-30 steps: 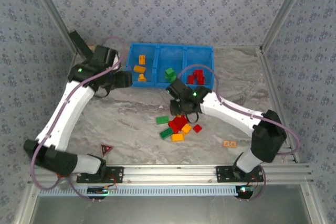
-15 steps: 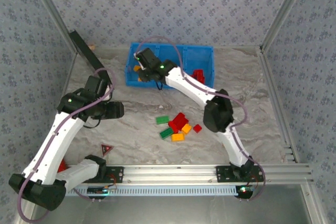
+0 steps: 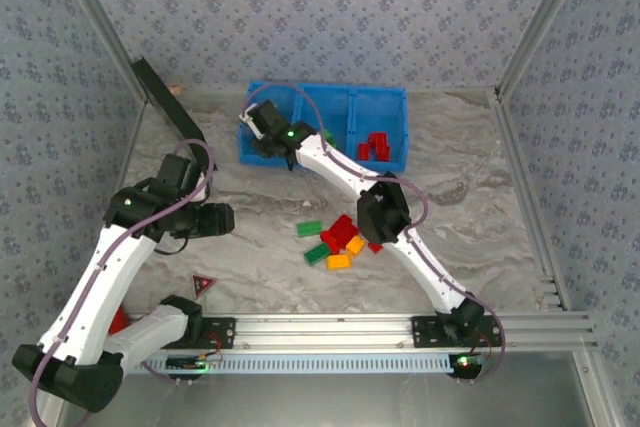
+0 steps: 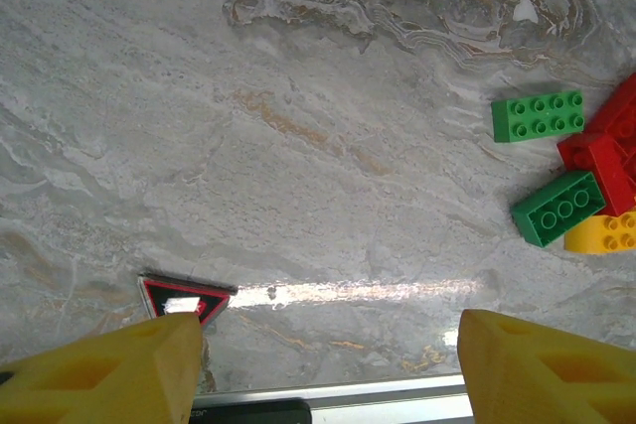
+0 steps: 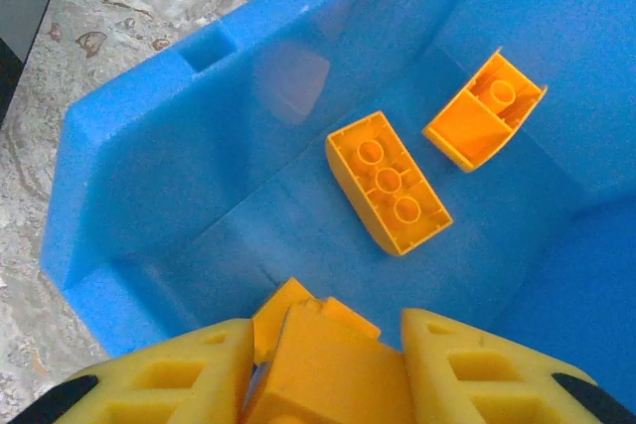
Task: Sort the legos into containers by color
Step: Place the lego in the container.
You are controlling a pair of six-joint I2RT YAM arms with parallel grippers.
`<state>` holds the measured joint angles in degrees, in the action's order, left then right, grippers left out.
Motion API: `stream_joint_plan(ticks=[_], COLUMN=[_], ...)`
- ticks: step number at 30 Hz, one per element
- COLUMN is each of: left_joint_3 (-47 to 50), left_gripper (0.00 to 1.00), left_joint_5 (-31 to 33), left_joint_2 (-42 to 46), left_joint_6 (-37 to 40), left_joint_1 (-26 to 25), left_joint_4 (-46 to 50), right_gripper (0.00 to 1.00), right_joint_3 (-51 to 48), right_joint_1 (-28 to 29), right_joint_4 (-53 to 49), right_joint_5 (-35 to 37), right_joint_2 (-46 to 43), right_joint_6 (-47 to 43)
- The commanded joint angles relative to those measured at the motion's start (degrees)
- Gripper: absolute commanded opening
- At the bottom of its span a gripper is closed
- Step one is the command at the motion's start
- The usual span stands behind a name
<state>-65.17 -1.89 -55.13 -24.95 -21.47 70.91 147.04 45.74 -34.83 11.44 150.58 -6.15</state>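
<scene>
Overhead, a bright blue plastic bin [image 3: 395,95] with three side-by-side open compartments stands at the far side of the grey marble-patterned table [image 3: 470,187]. The right hand [image 5: 328,330] is over the bin's leftmost compartment, its two yellow fingers closed on a yellow-orange studded plastic brick [image 5: 323,369]. Beyond it, two more yellow-orange bricks [image 5: 390,184] lie apart on the floor of that compartment, their hollow undersides showing. Several small red bricks [image 3: 375,145] sit in the rightmost compartment. The contents of the middle compartment are largely hidden by the right arm. Near the middle of the table, well apart from the bin, a loose cluster of red, green and yellow-orange bricks [image 3: 335,239] lies unsorted. The left wrist view resolves its nearer edge: one flat green eight-stud brick [image 4: 539,114], a second green brick [image 4: 558,208] turned at an angle, a red brick [image 4: 606,146] touching both, and a yellow brick [image 4: 601,233] at the frame edge. The left hand [image 4: 333,364] hangs above bare table to the left of the cluster, fingers spread wide with nothing between them. A small red-and-black triangle [image 4: 184,300] lies flat just beside the left finger.
</scene>
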Motion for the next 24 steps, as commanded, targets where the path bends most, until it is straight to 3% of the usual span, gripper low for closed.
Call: stream_joint_plan(ticks=[1,6,14,18,21,24], left_joint_3=[0.2,0.0,-0.8,-0.9,-0.8,-0.2], left_gripper=[0.69,0.69,0.70,0.71,0.72,0.73], left_joint_5=[-1.4,-1.5,-1.6,-1.7,-1.4,-0.5], left_joint_2=[0.0,-0.1,-0.3,-1.1,-3.0,-6.0], left_joint_6=[-1.1,-1.5,-2.7,-3.3,-3.7,-3.6], left_joint_1=[0.0,0.0,-0.7,-2.0,-6.1,-13.6], left_joint_4=[1.2,1.3,1.8,1.1,-1.2,-5.2], right_gripper=[0.40,0.44,0.70,0.71,0.72,0.72], right_joint_3=[0.4,0.8,2.0,2.2,-0.3,-7.2], right_joint_1=[-0.8,-2.2,-3.4,-3.1,-2.8,-2.6], right_joint_4=[-0.7,0.1,3.0,2.9,2.7,3.3], right_joint_5=[1.9,2.1,0.7,0.2,-0.1,-1.7], right_joint_2=[0.9,1.6,2.1,0.6,-3.4,-10.8], right_joint_6=[-2.4,-3.2,-5.3,-5.5,-5.2,-4.0])
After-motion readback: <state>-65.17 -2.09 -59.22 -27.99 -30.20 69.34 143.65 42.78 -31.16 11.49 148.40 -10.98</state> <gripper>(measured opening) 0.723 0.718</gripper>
